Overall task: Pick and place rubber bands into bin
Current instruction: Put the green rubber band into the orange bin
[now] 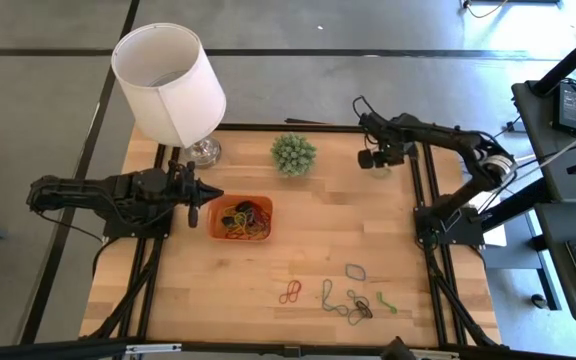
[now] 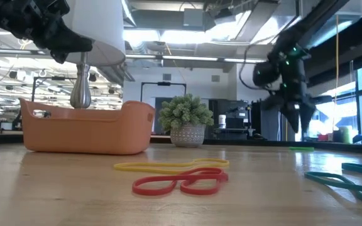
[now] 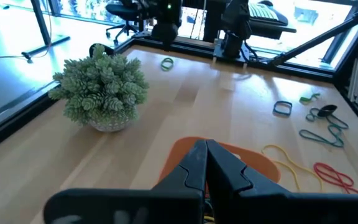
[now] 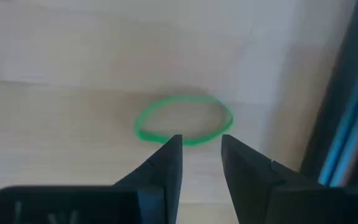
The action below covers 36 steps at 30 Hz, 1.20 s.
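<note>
The orange bin (image 1: 216, 232) sits left of the table's middle with several coloured rubber bands (image 1: 243, 220) in it. More rubber bands (image 1: 353, 298) lie loose near the front right edge, among them a red one (image 2: 181, 182) and a yellow one (image 2: 168, 166). One green rubber band (image 4: 182, 121) lies flat by itself at the far right. My right gripper (image 4: 201, 146) hangs open just above it, pointing down, its fingers clear of the band. My left gripper (image 1: 216, 195) is shut and holds nothing, raised at the bin's left rim (image 3: 253, 158).
A white lampshade on a metal base (image 1: 168, 80) stands at the far left behind the bin. A small potted plant (image 1: 294, 153) stands at the far middle, between the bin and my right gripper. Bare wood lies in the table's middle.
</note>
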Available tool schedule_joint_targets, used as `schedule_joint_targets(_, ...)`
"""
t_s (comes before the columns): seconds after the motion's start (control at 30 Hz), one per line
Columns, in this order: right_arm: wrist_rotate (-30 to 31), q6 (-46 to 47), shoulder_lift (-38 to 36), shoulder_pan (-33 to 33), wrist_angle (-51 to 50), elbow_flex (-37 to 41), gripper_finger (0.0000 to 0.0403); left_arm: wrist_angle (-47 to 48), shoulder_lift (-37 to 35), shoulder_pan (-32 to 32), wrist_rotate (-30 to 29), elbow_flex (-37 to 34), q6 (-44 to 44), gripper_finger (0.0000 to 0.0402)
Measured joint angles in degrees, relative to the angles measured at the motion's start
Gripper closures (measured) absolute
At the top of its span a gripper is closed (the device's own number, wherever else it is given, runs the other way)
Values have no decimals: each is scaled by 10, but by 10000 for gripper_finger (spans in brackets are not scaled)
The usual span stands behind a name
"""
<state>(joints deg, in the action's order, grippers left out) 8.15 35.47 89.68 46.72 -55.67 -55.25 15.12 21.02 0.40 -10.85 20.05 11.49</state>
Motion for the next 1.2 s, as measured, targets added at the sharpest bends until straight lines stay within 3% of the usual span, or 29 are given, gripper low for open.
schedule_joint_targets(0.1, -28, -13, 1, 24, 35, 39, 288, 0, 0, 0, 0, 0, 0, 400)
schedule_joint_targets(0.47, -27, -13, -3, 63, 152, 139, 291, 1, 0, 0, -14, 0, 0, 400)
schedule_joint_targets(0.57, -28, -13, -5, 63, 165, 151, 319, 1, 0, 0, -23, 0, -1, 400)
schedule_joint_targets(0.7, -24, -21, -5, 63, 167, 153, 388, 1, 0, 0, -27, 0, -1, 400)
schedule_joint_targets(0.8, -26, -28, -13, 61, 167, 155, 393, 1, 0, 0, -27, 0, -2, 400)
schedule_joint_targets(0.97, -38, -18, -65, 37, 154, 161, 400, 1, 0, 0, -27, 0, -2, 400)
schedule_joint_targets(1.2, -38, 64, -189, -43, 137, 159, 401, 1, 0, 0, -17, 0, -2, 400)
